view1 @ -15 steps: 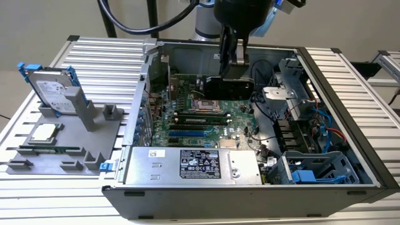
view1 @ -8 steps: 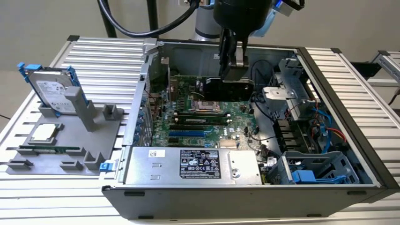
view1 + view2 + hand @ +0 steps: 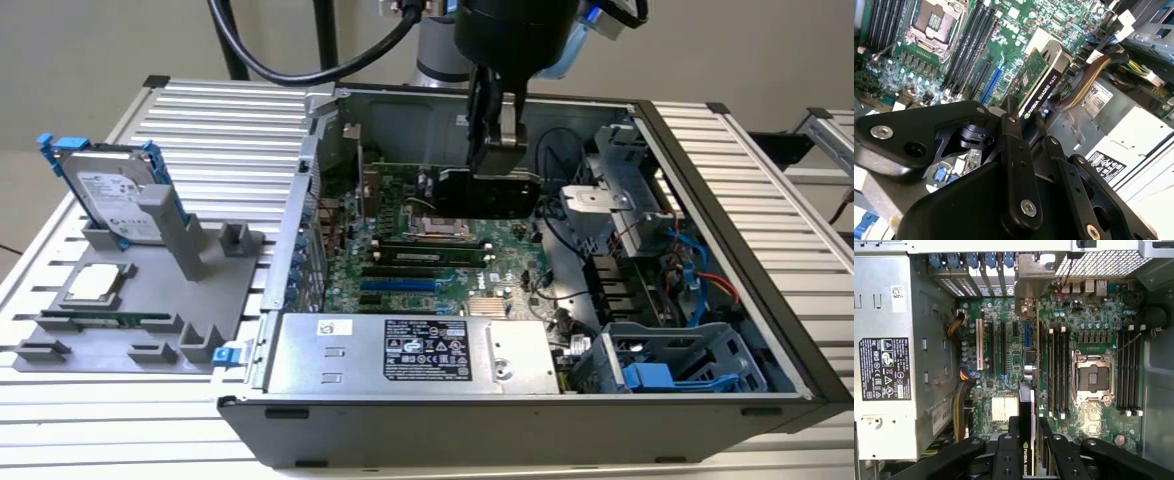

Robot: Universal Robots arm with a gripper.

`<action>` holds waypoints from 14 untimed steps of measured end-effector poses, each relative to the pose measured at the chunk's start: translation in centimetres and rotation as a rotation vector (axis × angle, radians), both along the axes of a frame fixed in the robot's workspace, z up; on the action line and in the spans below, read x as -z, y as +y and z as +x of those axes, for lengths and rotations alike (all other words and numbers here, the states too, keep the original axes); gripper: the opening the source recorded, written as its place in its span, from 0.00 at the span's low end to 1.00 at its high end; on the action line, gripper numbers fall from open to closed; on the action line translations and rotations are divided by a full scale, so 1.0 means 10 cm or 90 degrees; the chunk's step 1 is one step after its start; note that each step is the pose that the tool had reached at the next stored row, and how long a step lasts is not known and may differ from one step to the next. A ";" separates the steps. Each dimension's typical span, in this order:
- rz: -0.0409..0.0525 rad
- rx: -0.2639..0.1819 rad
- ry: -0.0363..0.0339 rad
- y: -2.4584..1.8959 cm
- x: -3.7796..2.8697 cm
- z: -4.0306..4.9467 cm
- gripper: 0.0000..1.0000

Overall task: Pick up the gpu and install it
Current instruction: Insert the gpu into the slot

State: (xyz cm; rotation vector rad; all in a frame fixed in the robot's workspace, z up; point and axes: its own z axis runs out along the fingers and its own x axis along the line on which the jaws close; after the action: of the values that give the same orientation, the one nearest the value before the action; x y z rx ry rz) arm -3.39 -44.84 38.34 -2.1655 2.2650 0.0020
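Observation:
My gripper hangs inside the open computer case, shut on the gpu, whose black cooler face shows in the exterior view. The card is held on edge above the green motherboard, clear of it. In both wrist views the black fingers clamp the gpu by its long edge. Its green board faces the memory slots. From the first wrist view the gpu is edge-on between the fingers, roughly in line with the blue expansion slot. Its silver bracket points toward the case's rear wall.
The power supply lies along the case's near side, with a drive cage at the exterior view's right. A CPU socket and memory slots flank the card. Outside, a grey fixture holds a hard drive, a processor and a memory stick.

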 end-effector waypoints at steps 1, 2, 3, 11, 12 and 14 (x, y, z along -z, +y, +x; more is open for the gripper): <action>0.0001 0.000 0.0000 0.000 0.003 0.000 0.00; 0.0001 0.000 0.0000 0.000 0.007 0.000 0.00; 0.0001 0.000 0.0000 0.000 0.010 -0.001 0.00; 0.0000 0.000 0.0000 0.000 0.030 -0.001 0.00; 0.0001 0.000 0.0000 0.000 0.032 -0.001 0.00; 0.0001 0.000 0.0000 0.000 0.037 -0.001 0.00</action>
State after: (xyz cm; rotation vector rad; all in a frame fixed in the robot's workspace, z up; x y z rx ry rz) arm -3.40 -44.84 37.97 -2.1654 2.2648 0.0022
